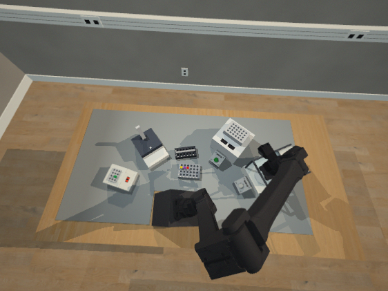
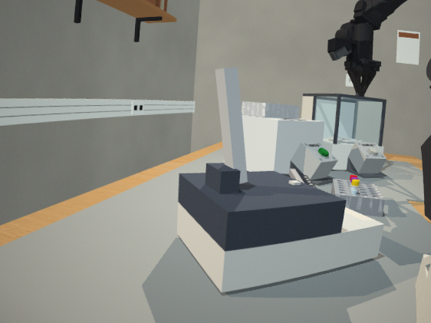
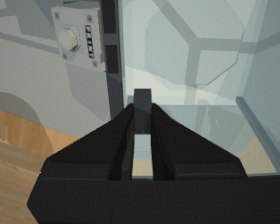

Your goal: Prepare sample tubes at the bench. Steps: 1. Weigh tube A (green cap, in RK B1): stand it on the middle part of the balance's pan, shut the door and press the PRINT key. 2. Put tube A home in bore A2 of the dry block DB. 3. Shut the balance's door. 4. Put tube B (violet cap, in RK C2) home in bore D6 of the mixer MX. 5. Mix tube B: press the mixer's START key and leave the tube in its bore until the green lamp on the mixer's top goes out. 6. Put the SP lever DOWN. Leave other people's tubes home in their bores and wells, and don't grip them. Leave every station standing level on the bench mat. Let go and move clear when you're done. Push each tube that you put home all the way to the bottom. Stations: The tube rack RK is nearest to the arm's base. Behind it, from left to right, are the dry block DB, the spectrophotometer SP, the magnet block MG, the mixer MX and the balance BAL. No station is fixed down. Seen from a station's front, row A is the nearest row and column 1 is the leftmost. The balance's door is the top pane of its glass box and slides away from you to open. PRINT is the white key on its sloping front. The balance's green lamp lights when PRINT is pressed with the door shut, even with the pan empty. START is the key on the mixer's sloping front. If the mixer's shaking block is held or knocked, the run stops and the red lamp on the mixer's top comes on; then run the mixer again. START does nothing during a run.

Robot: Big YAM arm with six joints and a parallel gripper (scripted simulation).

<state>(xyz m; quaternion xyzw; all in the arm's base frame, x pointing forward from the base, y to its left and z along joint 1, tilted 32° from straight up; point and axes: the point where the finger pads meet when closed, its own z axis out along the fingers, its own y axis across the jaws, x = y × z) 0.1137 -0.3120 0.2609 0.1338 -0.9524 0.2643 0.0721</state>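
My gripper (image 2: 360, 93) (image 3: 142, 112) points down at the top of the balance's glass box (image 2: 377, 123). It looks shut on the door's dark handle (image 3: 143, 107), a small block between the fingertips. How far the door stands open is hard to tell. The PRINT key (image 3: 69, 39) is left of the fingers in the wrist view. A green cap (image 1: 115, 176) shows in the dry block (image 1: 132, 181); its exact bore is unclear. Tube B's violet cap (image 1: 184, 168) is in the rack (image 1: 189, 178) between yellow and red caps. The spectrophotometer's lever (image 2: 231, 131) stands up.
The mixer (image 1: 221, 145) (image 2: 261, 143) stands left of the balance, its green START key (image 1: 216, 160) (image 2: 324, 152) on a sloping box. The magnet block (image 1: 186, 157) is behind the rack. The spectrophotometer (image 1: 156, 157) (image 2: 268, 262) stands behind and left of the rack.
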